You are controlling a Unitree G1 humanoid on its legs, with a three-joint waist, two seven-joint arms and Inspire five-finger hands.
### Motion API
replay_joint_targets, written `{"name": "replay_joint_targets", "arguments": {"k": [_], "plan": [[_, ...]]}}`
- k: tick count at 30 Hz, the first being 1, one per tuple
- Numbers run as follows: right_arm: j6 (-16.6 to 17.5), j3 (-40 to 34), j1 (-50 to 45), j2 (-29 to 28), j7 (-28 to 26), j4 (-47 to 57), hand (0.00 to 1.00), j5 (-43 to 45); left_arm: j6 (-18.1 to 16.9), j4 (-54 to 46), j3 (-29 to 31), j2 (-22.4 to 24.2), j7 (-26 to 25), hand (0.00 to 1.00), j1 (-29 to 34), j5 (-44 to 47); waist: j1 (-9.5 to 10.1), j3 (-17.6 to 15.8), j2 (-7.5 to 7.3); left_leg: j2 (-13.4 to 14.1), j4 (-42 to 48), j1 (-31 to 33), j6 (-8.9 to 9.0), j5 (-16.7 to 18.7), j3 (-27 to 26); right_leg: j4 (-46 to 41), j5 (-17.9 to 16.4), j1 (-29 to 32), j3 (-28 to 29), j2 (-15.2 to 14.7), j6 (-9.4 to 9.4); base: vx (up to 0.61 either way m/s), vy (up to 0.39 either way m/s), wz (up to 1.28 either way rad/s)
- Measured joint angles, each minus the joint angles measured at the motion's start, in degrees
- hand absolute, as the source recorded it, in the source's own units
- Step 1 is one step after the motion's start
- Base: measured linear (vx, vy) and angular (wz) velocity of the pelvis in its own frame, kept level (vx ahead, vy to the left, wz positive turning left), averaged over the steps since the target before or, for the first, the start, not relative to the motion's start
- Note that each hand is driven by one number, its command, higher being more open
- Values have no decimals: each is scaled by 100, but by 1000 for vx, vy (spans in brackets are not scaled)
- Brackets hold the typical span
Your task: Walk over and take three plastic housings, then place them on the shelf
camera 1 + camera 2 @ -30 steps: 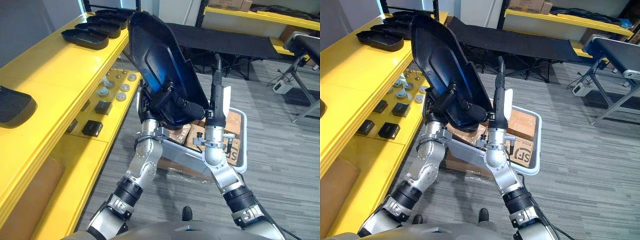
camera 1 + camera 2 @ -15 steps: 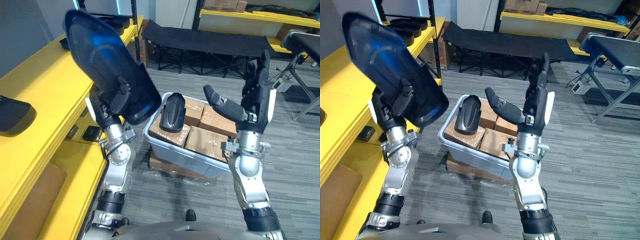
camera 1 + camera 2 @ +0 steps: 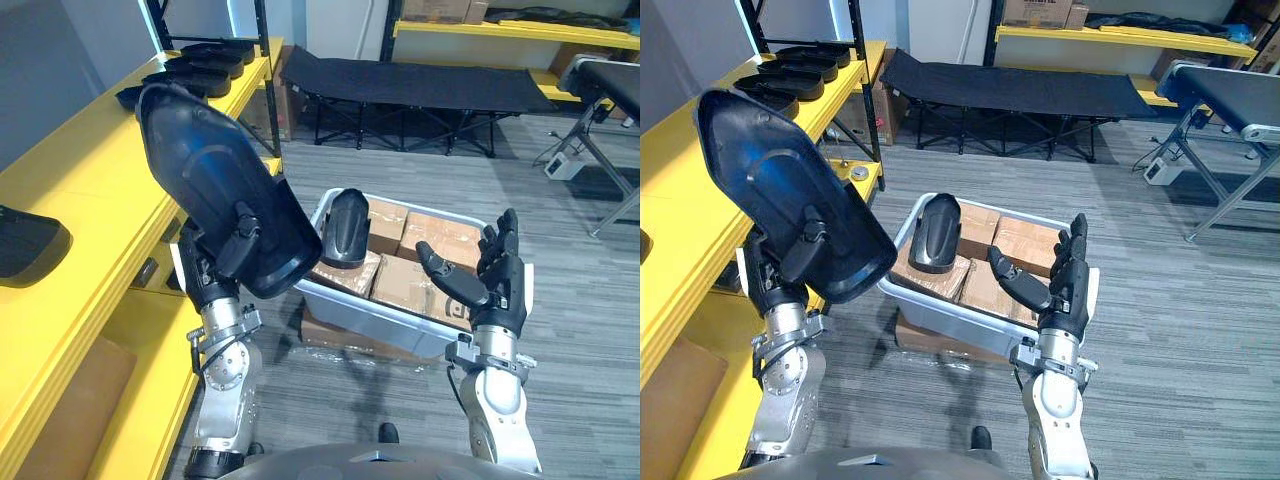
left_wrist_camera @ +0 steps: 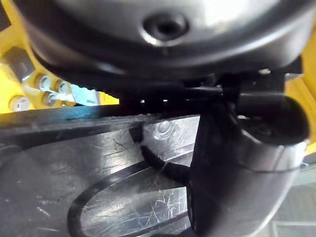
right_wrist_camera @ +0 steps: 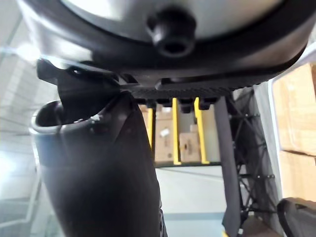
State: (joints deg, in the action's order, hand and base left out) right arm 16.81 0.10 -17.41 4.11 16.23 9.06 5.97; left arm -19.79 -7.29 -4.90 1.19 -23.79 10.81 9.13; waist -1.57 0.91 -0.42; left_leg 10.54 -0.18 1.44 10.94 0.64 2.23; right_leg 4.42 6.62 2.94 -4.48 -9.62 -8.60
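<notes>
Low in the frame's right half, the right hand [image 3: 498,288] stands upright with its fingers straight and a little spread and its thumb stuck out toward the frame's centre; it holds nothing and touches nothing. At lower left, the left hand [image 3: 240,233] is clamped on a large black plastic housing [image 3: 212,180]. Its fingers curl over the lower edge, and the left wrist view shows the thumb pressed against the scratched inner face. That housing is raised on a slant, with its broad end at the upper left, well apart from the right hand.

Between and just beyond the two hands sits a grey bin [image 3: 368,306] on the grey floor, packed with cardboard boxes [image 3: 412,280]. A second housing [image 3: 346,228] stands upright among them, near the held housing's lower end.

Along the left side runs the yellow shelf [image 3: 95,185]. A lone housing [image 3: 25,228] lies at its near left edge, and a row of housings [image 3: 200,62] lies further up at the upper left.

Across the top stands a black cot [image 3: 405,80], with a yellow rack [image 3: 500,28] behind it.
</notes>
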Motion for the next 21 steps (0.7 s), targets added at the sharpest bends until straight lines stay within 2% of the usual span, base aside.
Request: {"name": "replay_joint_targets", "arguments": {"k": [2, 6, 8, 12, 13, 16, 18, 21], "plan": [[-3, -58, 5, 0, -101, -44, 100, 68, 0, 0, 117, -11, 18, 0, 81, -16, 3, 16, 25, -2, 1, 9, -1, 0, 24, 0, -8, -7, -22, -1, -3, -8, -2, 7], [-2, -110, 77, -14, -385, -151, 100, 792, 2, -87, 310, -10, 33, 0, 104, -28, 37, 26, 55, -12, 11, 74, -4, -7, 275, 0, -48, -129, -272, -13, 14, -6, -5, 32], [-5, -86, 259, -31, -492, -337, 100, 948, 5, -389, 415, -9, 80, 0, 117, -31, 130, 26, 61, -31, 97, 233, 2, -17, 512, 0, -63, -156, -489, -17, 24, -9, -6, 47], [-59, 436, 868, 2, -824, -872, 100, 1132, 11, -1051, 754, -4, 95, 0, 371, -81, 398, 22, 110, -83, 118, 330, 0, -73, 888, 0, -100, -325, -842, -39, 18, -1, -6, 51], [-131, 781, 1111, 73, -990, -969, 100, 1296, 10, -1204, 947, -4, 114, 0, 513, -82, 604, 22, 126, -129, 140, 357, -2, -79, 1087, 0, -146, -441, -1029, -59, 5, 3, 4, 57], [-139, 1141, 1456, 124, -1203, -1079, 100, 1263, 7, -1328, 1284, 9, 119, 0, 699, -52, 799, 20, 129, -172, 189, 436, -5, -83, 1275, 0, -182, -516, -1221, -74, -2, 2, 6, 43], [-184, 1425, 1782, 109, -1315, -1195, 100, 1247, 3, -1345, 1623, 13, 140, 0, 888, -43, 1012, 19, 112, -238, 187, 448, -12, -94, 1468, -2, -246, -642, -1422, -111, -28, 6, 8, 45], [-185, 1481, 1983, 104, -1302, -1233, 100, 1246, -1, -1348, 1876, 33, 228, 0, 1044, -23, 1164, 27, 61, -317, 190, 532, -55, -107, 1680, -45, -349, -668, -1651, -158, -27, 0, 11, 40]]}}
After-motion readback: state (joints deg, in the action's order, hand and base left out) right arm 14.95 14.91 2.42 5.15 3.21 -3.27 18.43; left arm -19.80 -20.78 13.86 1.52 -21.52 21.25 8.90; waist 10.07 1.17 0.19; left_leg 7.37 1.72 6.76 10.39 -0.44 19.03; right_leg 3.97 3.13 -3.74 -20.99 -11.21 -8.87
